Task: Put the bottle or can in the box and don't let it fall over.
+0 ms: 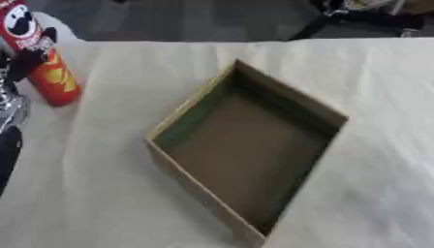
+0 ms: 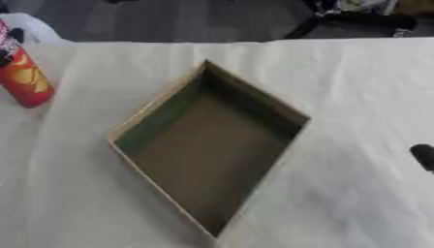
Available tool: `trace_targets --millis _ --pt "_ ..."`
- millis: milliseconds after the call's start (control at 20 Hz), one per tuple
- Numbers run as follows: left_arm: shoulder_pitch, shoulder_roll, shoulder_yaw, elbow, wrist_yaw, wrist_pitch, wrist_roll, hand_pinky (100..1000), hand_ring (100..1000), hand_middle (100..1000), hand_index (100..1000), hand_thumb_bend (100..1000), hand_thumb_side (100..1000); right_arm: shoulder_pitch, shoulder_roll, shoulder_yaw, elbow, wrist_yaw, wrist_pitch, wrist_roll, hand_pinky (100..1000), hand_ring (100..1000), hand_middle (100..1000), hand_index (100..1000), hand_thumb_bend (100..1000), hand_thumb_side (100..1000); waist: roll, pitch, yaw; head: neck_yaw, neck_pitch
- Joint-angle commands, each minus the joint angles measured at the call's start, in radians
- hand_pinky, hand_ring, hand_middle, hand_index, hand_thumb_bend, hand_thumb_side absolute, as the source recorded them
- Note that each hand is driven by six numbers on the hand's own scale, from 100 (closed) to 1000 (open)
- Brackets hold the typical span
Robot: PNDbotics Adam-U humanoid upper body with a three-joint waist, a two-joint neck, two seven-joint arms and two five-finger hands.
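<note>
A pale cloth-covered tabletop [image 1: 373,77] fills most of the scene, with dark grey floor [image 1: 186,19] beyond its far edge. The open cardboard box [image 1: 246,145] sits askew at centre. The red Pringles can [image 1: 44,60] stands tilted at the far left, well apart from the box, with the left hand [image 1: 25,58] curled round it. Only the right eye view shows a dark bit of the right hand [image 2: 424,156], its fingers unreadable.

1. The crisp can [image 1: 42,58] is coloured red, with a yellow and orange patch low on its side and a white and black face printed near the top.
2. The cardboard box [image 1: 292,104] is seen as brown, greenish along one inner wall.
3. The desk [image 1: 373,184] is covered in cream-white.
4. The left robot hand [image 1: 25,55] is shown black.
</note>
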Motion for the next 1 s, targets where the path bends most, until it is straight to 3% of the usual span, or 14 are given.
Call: trace_targets --millis 50,250,400,700,1000 --pt "-0.006 0.027 -0.005 -0.012 -0.007 -0.015 -0.003 228 100 100 142 100 100 -0.003 -0.016 -0.009 -0.024 -0.004 0.000 -0.002 820 798 920 852 612 100 0.000 -0.023 -0.002 -0.003 0.005" --pt "-0.001 0.032 -0.008 -0.054 -0.011 -0.041 -0.023 205 100 100 125 100 100 0.002 -0.018 -0.013 -0.024 -0.008 -0.003 -0.004 821 799 921 854 613 100 0.000 -0.032 0.005 -0.014 0.020" --pt "-0.002 0.036 -0.015 -0.123 0.003 -0.025 -0.024 199 100 100 120 100 100 0.009 -0.022 -0.015 -0.024 -0.011 -0.004 -0.007 822 802 928 858 616 100 -0.001 -0.045 0.014 -0.023 0.035" --pt "-0.013 0.019 -0.062 -0.347 0.061 0.072 -0.019 191 100 100 122 100 100 0.027 -0.028 -0.018 -0.024 -0.019 -0.002 -0.021 822 802 929 858 614 100 -0.003 -0.078 0.034 -0.046 0.074" --pt "-0.029 -0.061 -0.127 -0.534 0.124 0.187 -0.036 189 100 100 125 100 100 0.050 -0.033 -0.022 -0.024 -0.025 0.000 -0.027 822 802 928 856 614 100 -0.003 -0.117 0.055 -0.075 0.118"
